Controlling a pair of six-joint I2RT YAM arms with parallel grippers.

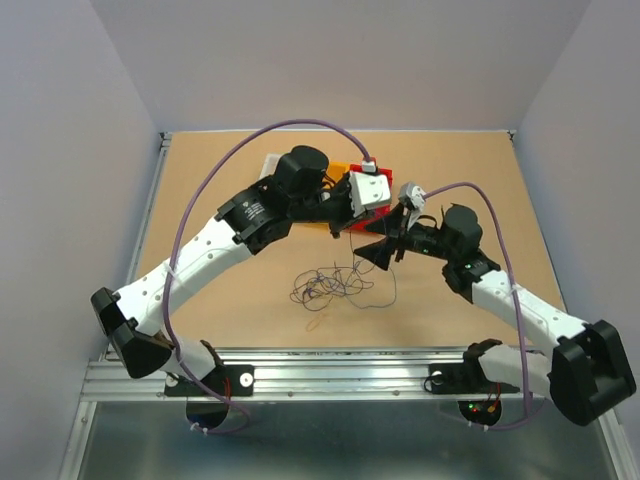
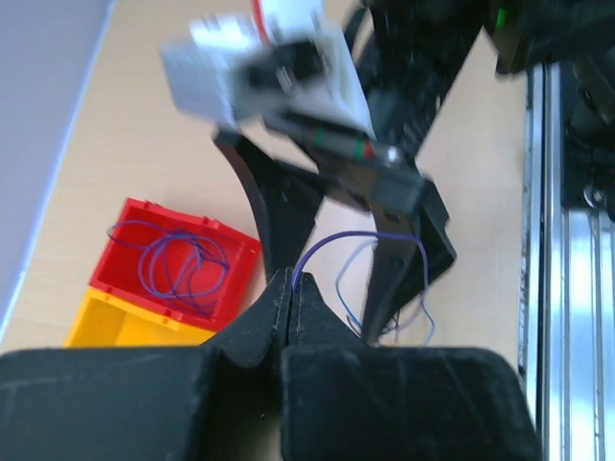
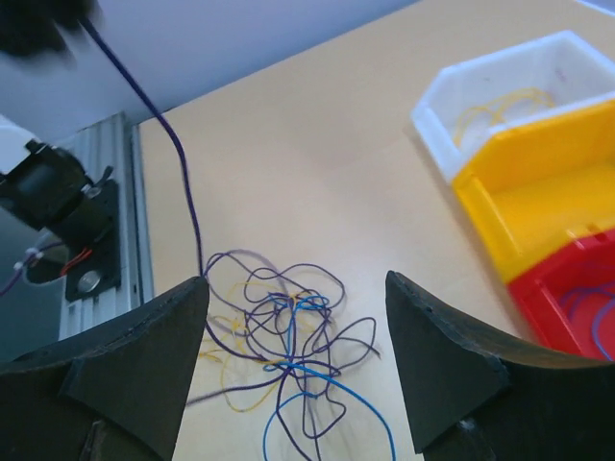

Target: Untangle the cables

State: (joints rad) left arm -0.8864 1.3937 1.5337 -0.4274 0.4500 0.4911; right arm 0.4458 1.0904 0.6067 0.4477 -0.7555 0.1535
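Note:
The cables (image 1: 335,284) lie as a small tangle of purple, blue and pale yellow wires on the table; they show in the right wrist view (image 3: 288,331). My right gripper (image 1: 383,257) is open and empty, and hangs above the tangle (image 3: 293,279). My left gripper (image 1: 348,222) is shut on one purple wire (image 2: 291,279). That wire arcs away (image 2: 384,235) and runs down to the tangle (image 3: 183,163). A red bin (image 2: 240,254) holds a coiled purple wire (image 2: 178,264).
A white bin (image 3: 500,82), a yellow bin (image 3: 548,192) and the red bin (image 3: 567,279) stand in a row at the back of the table. The aluminium rail (image 1: 330,375) runs along the near edge. The two arms are close together above the bins.

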